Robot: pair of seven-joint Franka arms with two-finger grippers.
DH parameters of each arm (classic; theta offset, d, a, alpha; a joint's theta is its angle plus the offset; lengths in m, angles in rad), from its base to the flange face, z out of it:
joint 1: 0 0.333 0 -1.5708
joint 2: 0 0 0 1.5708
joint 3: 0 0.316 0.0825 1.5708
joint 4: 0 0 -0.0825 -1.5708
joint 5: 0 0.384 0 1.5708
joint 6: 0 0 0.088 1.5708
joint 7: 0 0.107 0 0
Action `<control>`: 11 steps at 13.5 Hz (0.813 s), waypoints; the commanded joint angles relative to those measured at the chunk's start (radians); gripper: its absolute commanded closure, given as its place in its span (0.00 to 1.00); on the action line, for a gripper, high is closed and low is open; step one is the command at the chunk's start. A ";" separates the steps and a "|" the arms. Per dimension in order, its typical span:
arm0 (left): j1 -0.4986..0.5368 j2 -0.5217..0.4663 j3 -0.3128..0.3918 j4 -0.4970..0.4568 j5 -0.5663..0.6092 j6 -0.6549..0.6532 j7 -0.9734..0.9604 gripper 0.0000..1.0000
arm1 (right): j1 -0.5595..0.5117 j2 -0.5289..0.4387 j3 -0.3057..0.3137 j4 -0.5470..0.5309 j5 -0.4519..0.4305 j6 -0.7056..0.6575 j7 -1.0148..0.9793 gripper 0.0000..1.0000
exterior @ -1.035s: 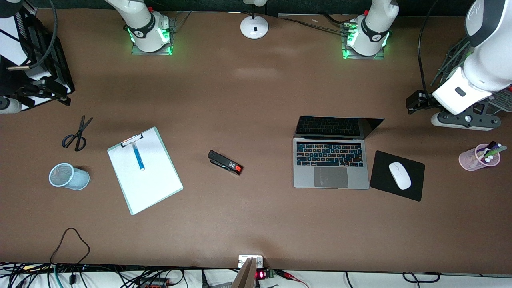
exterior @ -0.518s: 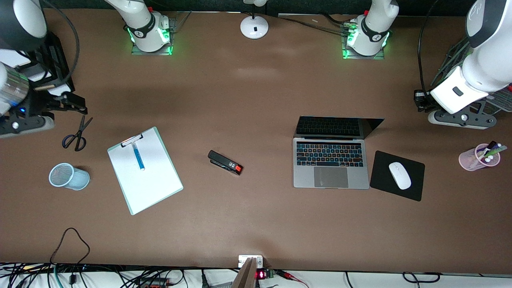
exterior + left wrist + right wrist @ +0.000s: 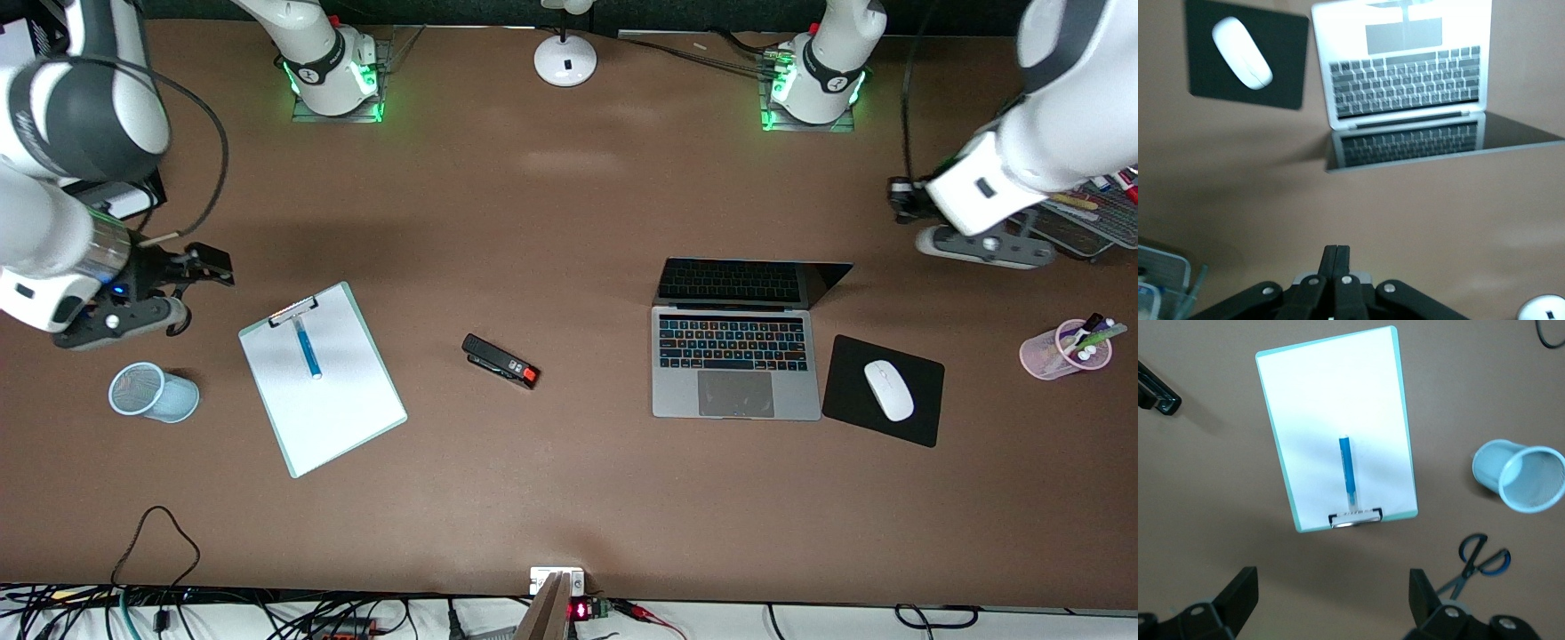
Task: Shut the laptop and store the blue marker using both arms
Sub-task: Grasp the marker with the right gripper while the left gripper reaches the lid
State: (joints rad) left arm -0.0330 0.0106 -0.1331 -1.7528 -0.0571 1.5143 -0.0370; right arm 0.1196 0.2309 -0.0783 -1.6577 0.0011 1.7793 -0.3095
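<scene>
The blue marker [image 3: 1348, 465] lies on the clipboard [image 3: 1338, 427], long axis toward its clip. The right gripper [image 3: 1331, 600], fingers spread and empty, hovers beside that clip end, probably nearest. The left gripper [image 3: 1335, 267], fingers pressed together, is over the worktop [image 3: 569, 204] near the open laptop [image 3: 736, 356].

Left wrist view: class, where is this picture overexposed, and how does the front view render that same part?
In the left wrist view the slim silver-grey laptop has its palm rest and trackpad washed out to near white, while its dark screen mirrors the keys. In the front view the same deck reads evenly grey with the trackpad distinct.
</scene>
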 commanded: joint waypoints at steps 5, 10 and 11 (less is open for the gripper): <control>0.008 -0.083 -0.172 -0.298 -0.020 0.242 -0.161 1.00 | 0.015 -0.025 0.000 -0.267 -0.009 0.342 -0.080 0.00; 0.005 -0.083 -0.213 -0.453 -0.020 0.503 -0.185 1.00 | 0.011 0.066 0.000 -0.324 -0.006 0.523 -0.183 0.01; 0.005 -0.081 -0.215 -0.480 -0.018 0.559 -0.187 1.00 | 0.011 0.086 0.000 -0.324 -0.006 0.544 -0.184 0.01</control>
State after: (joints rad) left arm -0.0361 -0.0314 -0.3308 -2.1716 -0.0614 1.9966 -0.2137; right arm 0.1330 0.2799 -0.0786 -1.9804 0.0007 2.2743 -0.4558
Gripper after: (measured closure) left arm 0.991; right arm 0.013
